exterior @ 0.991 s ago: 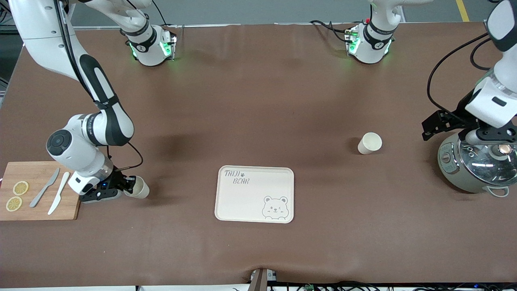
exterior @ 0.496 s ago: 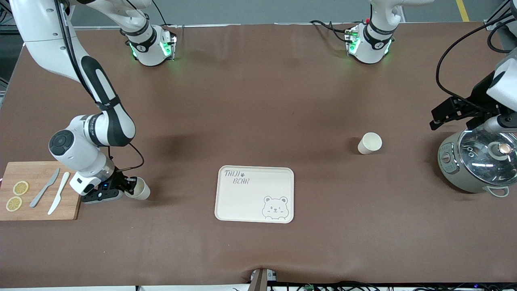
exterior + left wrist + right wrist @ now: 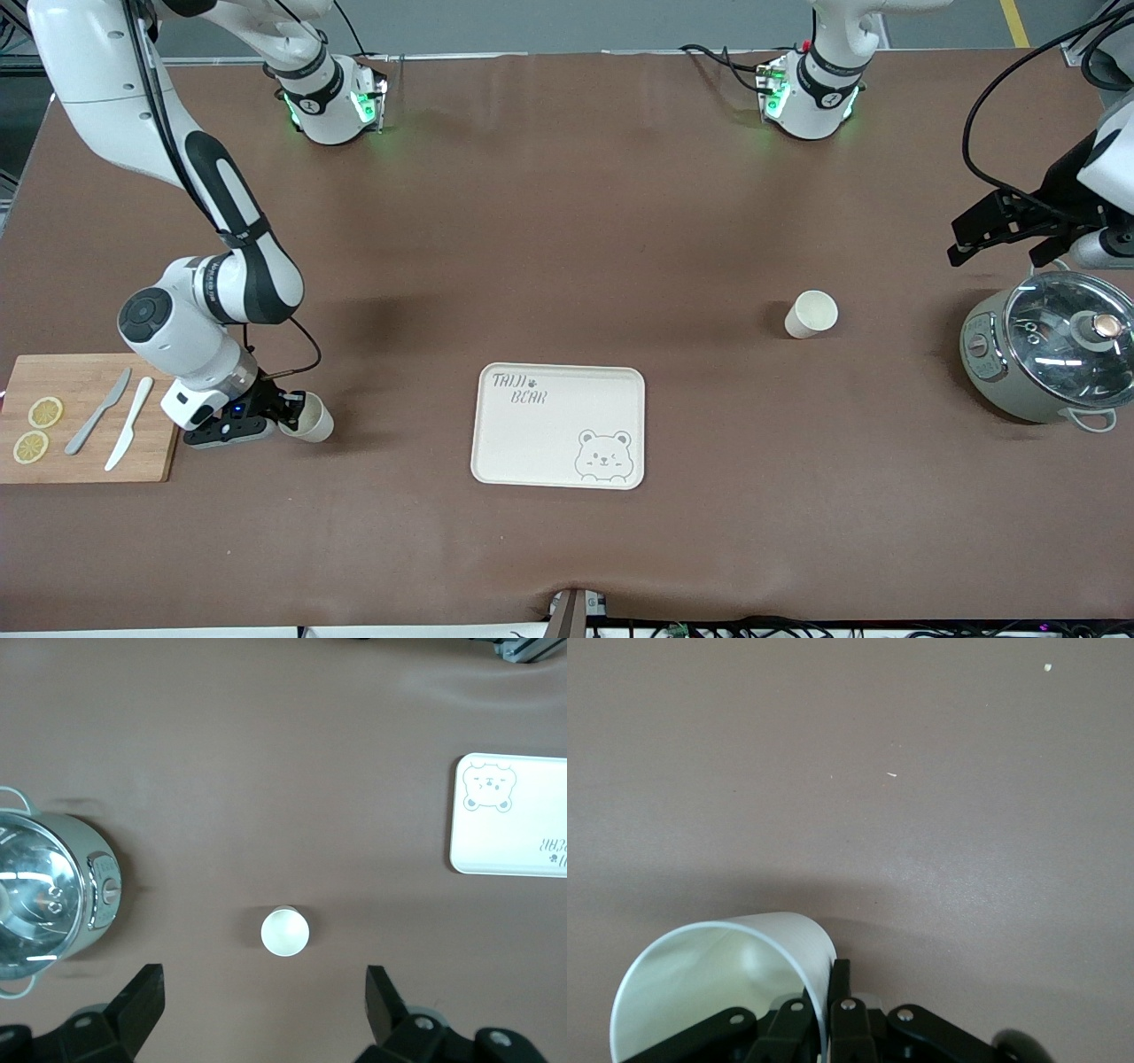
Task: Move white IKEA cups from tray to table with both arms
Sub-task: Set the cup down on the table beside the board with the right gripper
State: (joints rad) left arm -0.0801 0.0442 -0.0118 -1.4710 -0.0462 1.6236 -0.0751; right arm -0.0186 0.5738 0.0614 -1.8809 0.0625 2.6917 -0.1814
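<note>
Gripping the rim of one white cup (image 3: pixel 310 418) beside the cutting board (image 3: pixel 84 443), the right gripper (image 3: pixel 282 416) is clamped; the left gripper (image 3: pixel 263 1010) hangs spread above the other cup (image 3: pixel 810 314).

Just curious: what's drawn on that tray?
A winking bear and "TAIJI BEAR" lettering on the cream tray, clearest from the front view.

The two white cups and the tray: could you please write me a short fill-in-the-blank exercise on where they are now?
1. The right gripper is shut on one white cup, pinching its ____.
2. The free cup stands upright between the tray and the ____.
3. The left gripper has its fingers ____, above the free cup.
4. The number of cups on the tray is ____.

Missing words: rim; cooker; open; zero
</note>
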